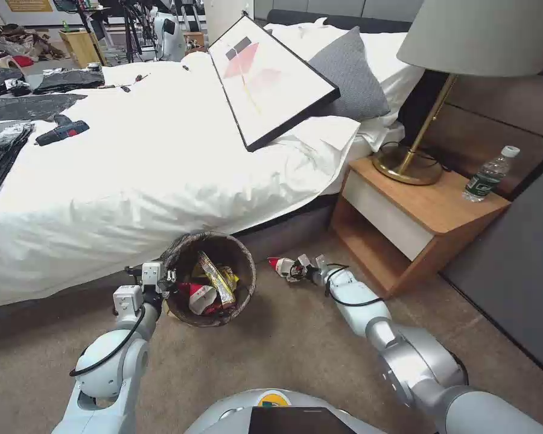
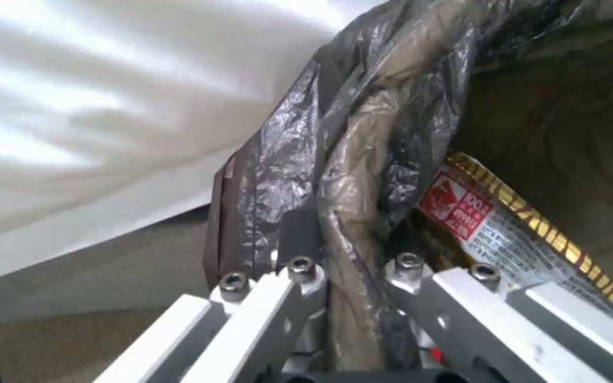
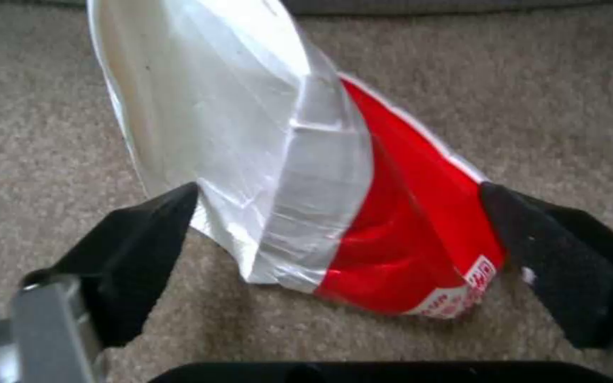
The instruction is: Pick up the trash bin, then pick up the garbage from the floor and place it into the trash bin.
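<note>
The trash bin (image 1: 245, 260), lined with a crinkly dark bag (image 2: 363, 133), is held up off the floor (image 1: 295, 343) beside the bed. My left gripper (image 1: 168, 279) is shut on its near-left rim, one finger inside and one outside the bag fold (image 2: 342, 250). Inside lie a yellow snack wrapper (image 1: 217, 280) (image 2: 512, 229) and a red-and-white cup (image 1: 200, 296). To the bin's right, a crushed red-and-white paper cup (image 1: 280, 265) (image 3: 335, 213) lies on the carpet. My right gripper (image 1: 304, 265) (image 3: 338, 194) is low over it, open, with a black pad (image 3: 143, 250) at each side of the cup.
A white-sheeted bed (image 1: 163, 169) runs behind the bin, with a framed picture (image 1: 268, 78) and a drill (image 1: 61, 132) on it. On the right, a wooden nightstand (image 1: 416, 223) holds a brass lamp (image 1: 410, 163) and a water bottle (image 1: 489, 175). Bare carpet lies in front.
</note>
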Motion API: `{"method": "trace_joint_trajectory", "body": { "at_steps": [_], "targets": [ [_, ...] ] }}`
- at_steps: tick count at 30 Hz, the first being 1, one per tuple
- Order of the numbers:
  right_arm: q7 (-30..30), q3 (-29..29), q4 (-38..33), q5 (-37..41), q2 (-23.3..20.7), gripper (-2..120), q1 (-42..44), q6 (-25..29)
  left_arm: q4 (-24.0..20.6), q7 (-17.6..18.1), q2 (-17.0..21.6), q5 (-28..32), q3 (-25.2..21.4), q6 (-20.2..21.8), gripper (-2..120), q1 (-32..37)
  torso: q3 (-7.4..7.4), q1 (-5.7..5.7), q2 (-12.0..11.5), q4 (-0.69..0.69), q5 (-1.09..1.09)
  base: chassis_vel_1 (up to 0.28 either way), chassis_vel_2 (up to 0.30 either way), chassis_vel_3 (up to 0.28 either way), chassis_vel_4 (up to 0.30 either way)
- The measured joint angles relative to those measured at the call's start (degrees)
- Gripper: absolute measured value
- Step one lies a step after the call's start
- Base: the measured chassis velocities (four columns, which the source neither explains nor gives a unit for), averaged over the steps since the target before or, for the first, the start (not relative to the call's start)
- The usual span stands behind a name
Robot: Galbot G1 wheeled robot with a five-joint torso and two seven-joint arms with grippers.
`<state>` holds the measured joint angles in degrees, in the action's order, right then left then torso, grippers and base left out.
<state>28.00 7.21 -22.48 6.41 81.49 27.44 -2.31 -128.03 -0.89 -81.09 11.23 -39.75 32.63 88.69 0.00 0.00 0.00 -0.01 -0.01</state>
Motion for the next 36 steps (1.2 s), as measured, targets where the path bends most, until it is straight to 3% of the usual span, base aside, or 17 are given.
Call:
{"method": "trace_joint_trajectory", "body": {
  "at_steps": [6,13,15,19,23,30,36],
  "targets": [
    [-0.1,0.0,0.0,0.5,0.1,73,-0.1,-0.3,-0.1,0.0,0.0,0.0,0.0,-0.1,3,0.1,0.00,0.00,0.0,0.00,0.00,0.000,0.000,0.000,0.000],
    [-0.1,0.0,-0.5,0.5,0.1,44,0.0,-0.1,-0.1,-0.1,0.0,0.0,0.1,-0.4,3,0.1,0.00,0.00,0.0,0.01,0.01,0.000,0.000,0.000,0.000],
    [-0.1,0.0,-0.5,0.5,0.1,41,0.0,-0.1,-0.1,-0.1,0.0,0.0,0.1,-0.4,3,0.2,0.00,0.00,0.0,0.01,0.01,0.000,0.000,0.000,0.000],
    [-0.2,0.0,-1.0,0.3,0.4,21,0.4,0.2,-0.1,-0.2,0.0,-0.1,0.0,-0.6,3,0.2,0.00,0.00,0.0,0.01,0.01,0.000,0.000,0.000,0.000],
    [-0.5,0.1,-1.1,0.3,0.4,9,0.6,0.4,-0.1,-0.2,0.0,-0.2,0.0,-0.7,3,0.2,0.00,0.00,0.0,0.02,0.01,0.000,0.000,0.000,0.000],
    [-1.5,0.3,-3.6,-0.5,0.0,2,1.9,1.0,-0.1,-0.2,-0.2,-0.3,0.0,-0.7,3,0.2,0.01,0.00,0.0,0.01,0.01,0.000,0.000,0.000,0.000],
    [-3.0,0.9,-16.8,-3.5,-3.5,2,7.6,-0.1,-0.3,-0.1,-0.3,-0.2,-0.1,-0.6,3,0.3,0.01,0.00,0.0,0.00,0.01,0.000,0.000,0.000,0.000]
  ]
}}
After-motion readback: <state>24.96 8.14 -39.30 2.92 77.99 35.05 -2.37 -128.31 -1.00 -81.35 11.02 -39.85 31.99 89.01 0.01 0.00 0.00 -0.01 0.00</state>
